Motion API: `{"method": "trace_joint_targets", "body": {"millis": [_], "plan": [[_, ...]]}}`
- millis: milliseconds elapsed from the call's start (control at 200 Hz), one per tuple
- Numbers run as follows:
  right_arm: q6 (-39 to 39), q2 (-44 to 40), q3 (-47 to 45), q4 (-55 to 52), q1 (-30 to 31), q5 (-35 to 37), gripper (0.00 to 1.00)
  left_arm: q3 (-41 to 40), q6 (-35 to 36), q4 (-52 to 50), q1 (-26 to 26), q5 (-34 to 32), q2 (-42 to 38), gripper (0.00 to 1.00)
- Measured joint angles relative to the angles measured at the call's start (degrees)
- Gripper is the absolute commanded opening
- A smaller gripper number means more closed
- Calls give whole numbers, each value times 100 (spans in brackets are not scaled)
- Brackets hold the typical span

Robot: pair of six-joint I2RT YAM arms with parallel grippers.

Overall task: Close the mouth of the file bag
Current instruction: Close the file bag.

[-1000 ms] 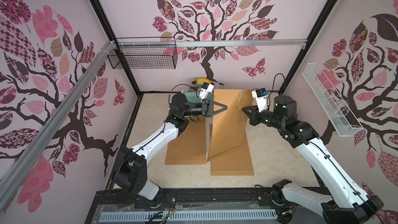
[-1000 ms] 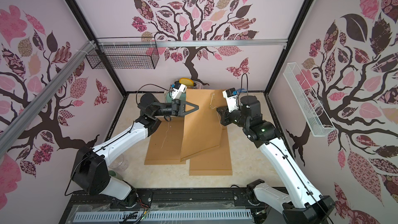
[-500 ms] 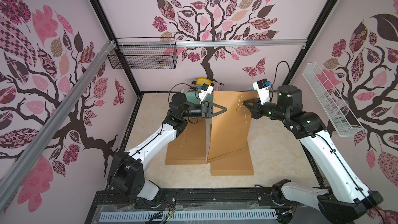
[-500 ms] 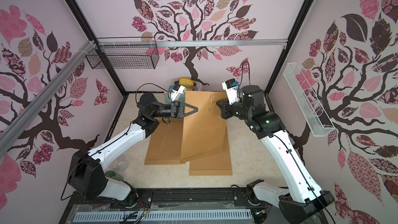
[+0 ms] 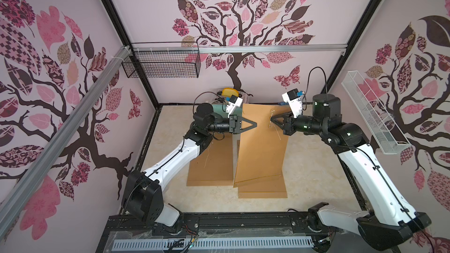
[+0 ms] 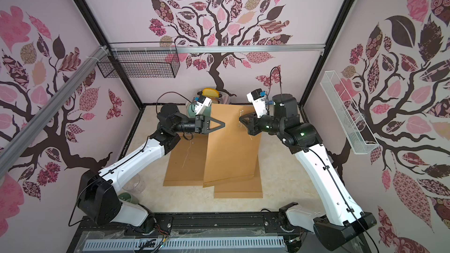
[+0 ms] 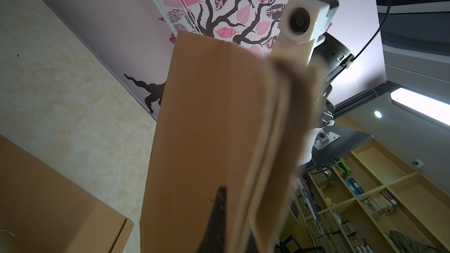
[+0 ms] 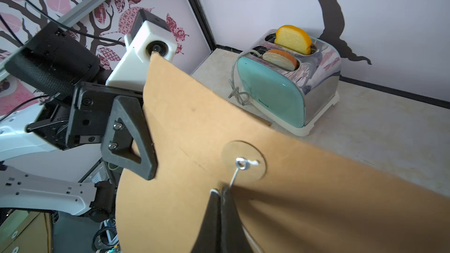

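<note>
1. L gripper [image 5: 254,125]: jaws clamped on side edge of file bag [image 5: 258,156]; bag's top end held raised.
2. R gripper [image 8: 220,197]: pinched shut on string [image 8: 233,178], round clasp disc [image 8: 253,152] just ahead of tips; faces L gripper across the bag.
3. Toaster [image 8: 280,93] beyond both.

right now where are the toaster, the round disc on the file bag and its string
toaster [image 8: 275,98]: right wrist view, on its teal side
round disc [image 8: 244,148]: right wrist view, on the paper near its rim
string [image 8: 233,178]: right wrist view, middle of the taut strand
</note>
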Motion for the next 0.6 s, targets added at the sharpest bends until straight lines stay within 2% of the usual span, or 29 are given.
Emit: {"method": "trace_joint_targets", "body": {"millis": [375, 600], "plan": [[323, 72, -72, 46, 142, -420, 0, 72, 39, -109, -11, -74, 70, 0], [496, 59, -645, 164, 146, -605, 0, 127, 7, -107, -15, -129, 74, 0]]}}
